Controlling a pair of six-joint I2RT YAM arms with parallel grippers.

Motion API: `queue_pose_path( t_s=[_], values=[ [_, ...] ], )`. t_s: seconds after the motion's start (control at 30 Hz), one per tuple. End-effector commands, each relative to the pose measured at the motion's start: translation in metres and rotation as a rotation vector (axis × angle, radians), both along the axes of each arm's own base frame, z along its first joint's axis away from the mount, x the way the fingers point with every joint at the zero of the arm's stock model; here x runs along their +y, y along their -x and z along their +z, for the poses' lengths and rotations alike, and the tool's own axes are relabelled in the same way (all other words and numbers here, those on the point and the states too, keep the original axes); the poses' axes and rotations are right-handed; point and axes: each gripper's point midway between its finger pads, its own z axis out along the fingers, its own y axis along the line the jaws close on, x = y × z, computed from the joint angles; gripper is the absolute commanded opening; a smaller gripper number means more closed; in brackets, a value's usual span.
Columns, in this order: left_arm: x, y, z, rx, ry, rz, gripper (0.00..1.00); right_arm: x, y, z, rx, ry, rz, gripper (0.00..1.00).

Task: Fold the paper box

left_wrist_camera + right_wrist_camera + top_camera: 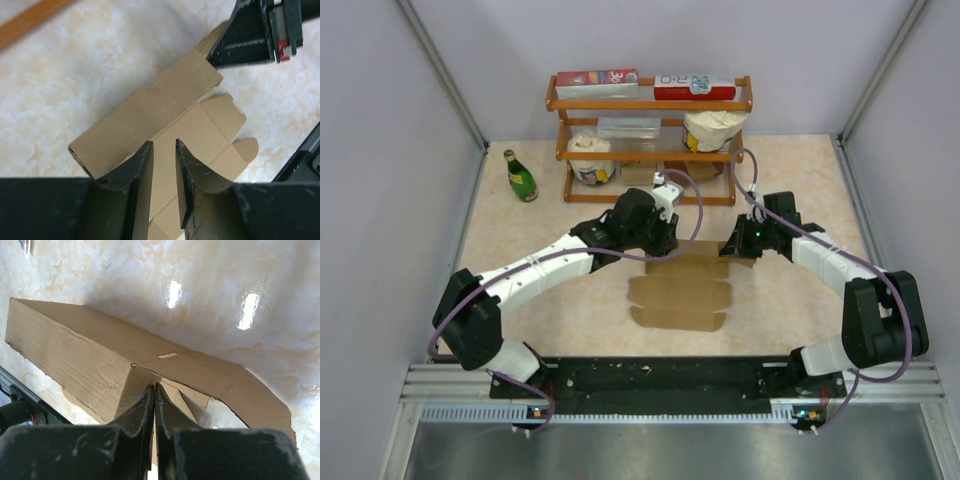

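Left jaws slightly parted over paper box (676, 292), empty; right jaws clenched at its raised wall's end.

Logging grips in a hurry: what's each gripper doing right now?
Left gripper: open, holding nothing.
Right gripper: shut, tips against the paper box; whether it pinches a flap cannot be told.

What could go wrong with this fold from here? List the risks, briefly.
1. The raised far section of the paper box may spring flat. The shut right gripper sits only at its end, and the left gripper hangs open above the sheet, gripping nothing.
2. The near flaps lie loose on the glossy table, so a push could slide the whole box rather than crease it.
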Motion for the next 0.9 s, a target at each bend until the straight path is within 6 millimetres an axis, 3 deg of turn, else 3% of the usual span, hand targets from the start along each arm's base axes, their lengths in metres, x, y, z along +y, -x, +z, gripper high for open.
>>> queue_pose_path(
  t_s=[0.0,0.23,0.37,0.87],
  values=[
    [0.005,-0.029,0.026,-0.093,0.03,0.082,0.28,-0.002,-0.004,0.012,-0.062,-0.005,0.002,0.01],
    [0.017,-0.027,-0.018,-0.011,-0.067,0.105,0.23,0.003,-0.004,0.017,-0.064,-0.031,0.014,0.01],
    [0.021,-0.027,-0.034,0.007,-0.103,0.115,0.22,0.007,-0.002,0.018,-0.053,-0.057,0.025,0.0],
    [0.019,-0.018,-0.06,0.071,-0.128,0.081,0.16,0.019,0.003,0.016,0.003,-0.145,0.035,0.0]
  ],
)
